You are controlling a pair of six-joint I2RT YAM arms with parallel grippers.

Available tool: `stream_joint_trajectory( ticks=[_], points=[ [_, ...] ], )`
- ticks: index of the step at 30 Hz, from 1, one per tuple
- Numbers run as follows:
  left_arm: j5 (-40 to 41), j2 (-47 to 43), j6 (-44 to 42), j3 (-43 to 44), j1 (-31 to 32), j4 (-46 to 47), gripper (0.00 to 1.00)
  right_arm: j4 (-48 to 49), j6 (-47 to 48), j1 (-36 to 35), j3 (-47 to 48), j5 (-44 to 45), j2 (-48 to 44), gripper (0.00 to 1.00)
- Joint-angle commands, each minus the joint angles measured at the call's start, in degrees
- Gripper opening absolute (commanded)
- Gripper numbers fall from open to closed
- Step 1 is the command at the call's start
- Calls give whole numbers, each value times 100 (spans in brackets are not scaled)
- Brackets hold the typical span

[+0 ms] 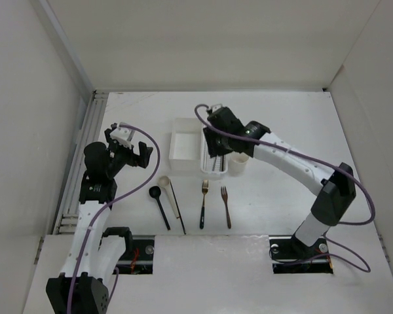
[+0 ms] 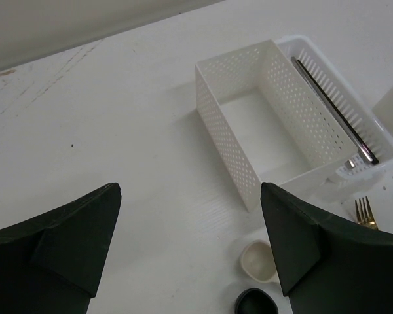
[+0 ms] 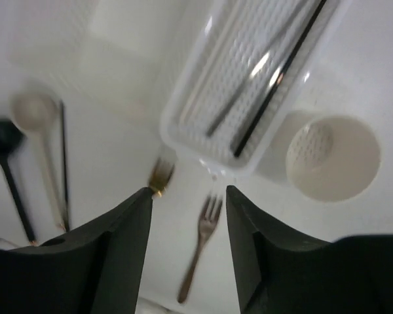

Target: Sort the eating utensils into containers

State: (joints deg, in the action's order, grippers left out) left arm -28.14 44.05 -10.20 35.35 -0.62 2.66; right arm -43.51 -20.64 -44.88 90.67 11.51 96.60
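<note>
Five utensils lie in a row on the table near the arms: a black spoon (image 1: 159, 204), a beige spoon (image 1: 168, 191), one thin chopstick (image 1: 178, 210), a gold fork with a black handle (image 1: 203, 204) and a small brown fork (image 1: 226, 207). The narrow perforated basket (image 1: 215, 169) holds two chopsticks (image 3: 275, 85). The square box (image 1: 183, 149) and the round cup (image 1: 239, 164) are empty. My right gripper (image 1: 214, 152) hovers open and empty over the basket, with the brown fork (image 3: 203, 242) below its fingers. My left gripper (image 1: 128, 152) is open and empty, raised left of the box.
The left wrist view shows the square box (image 2: 223, 137), the basket (image 2: 380, 140), the beige spoon's bowl (image 2: 259, 261) and the black spoon's bowl (image 2: 255, 302). White walls enclose the table on the left, back and right. A rail runs along the left edge (image 1: 85, 157).
</note>
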Motion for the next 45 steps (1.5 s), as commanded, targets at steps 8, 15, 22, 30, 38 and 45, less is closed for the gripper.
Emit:
stream_joint_trajectory(
  ticks=[8, 15, 22, 30, 38, 45],
  points=[
    [-341, -195, 237, -266, -34, 569, 86, -861, -1169, -1180, -2009, -237, 105, 66],
    [-394, -143, 167, -266, -34, 569, 85, -414, -1697, -1295, -2677, -430, 105, 63],
    [-551, -143, -122, -108, -34, 306, 74, -9, -1636, -1295, -2862, -369, 482, 47],
    [-781, -248, -431, 68, -34, -317, 36, 360, -1583, -1295, -3249, -369, 536, 0],
    [-1553, -195, -536, 349, -34, -661, 0, 89, -1583, -1295, -3216, 148, -701, 0],
    [-1677, -90, -387, 402, -34, -539, 0, -149, -916, -1295, -1881, 1333, -1837, 0]
  ],
)
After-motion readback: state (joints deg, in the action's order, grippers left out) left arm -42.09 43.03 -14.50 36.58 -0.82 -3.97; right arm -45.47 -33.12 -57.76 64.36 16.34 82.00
